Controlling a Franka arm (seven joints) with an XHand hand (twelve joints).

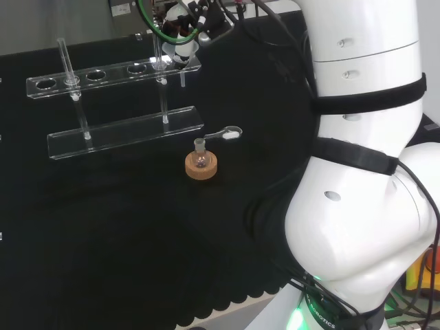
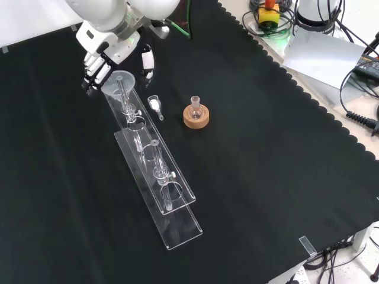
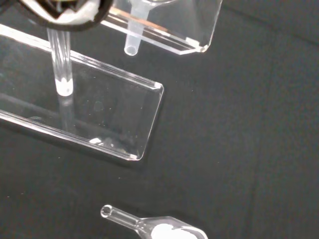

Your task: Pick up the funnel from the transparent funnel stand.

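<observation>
Funnel (image 2: pixel 120 80) sat seated in the end hole of the transparent funnel stand (image 2: pixel 155 177) when you paused. Your hand (image 2: pixel 103 62) flanked its rim, fingers uncurled and gripping nothing. Approach looked done; grasp and lift remained outstanding

On the black cloth (image 2: pixel 266 154) stand 1 clear funnel stand (image 2: pixel 155 171), 1 funnel (image 2: pixel 120 80) seated in it, 1 small flask (image 2: pixel 196 107) on 1 cork ring (image 2: pixel 196 118), and 1 glass scoop (image 2: pixel 155 105) holding white powder. 1 hand (image 2: pixel 98 65) is at the funnel.
</observation>
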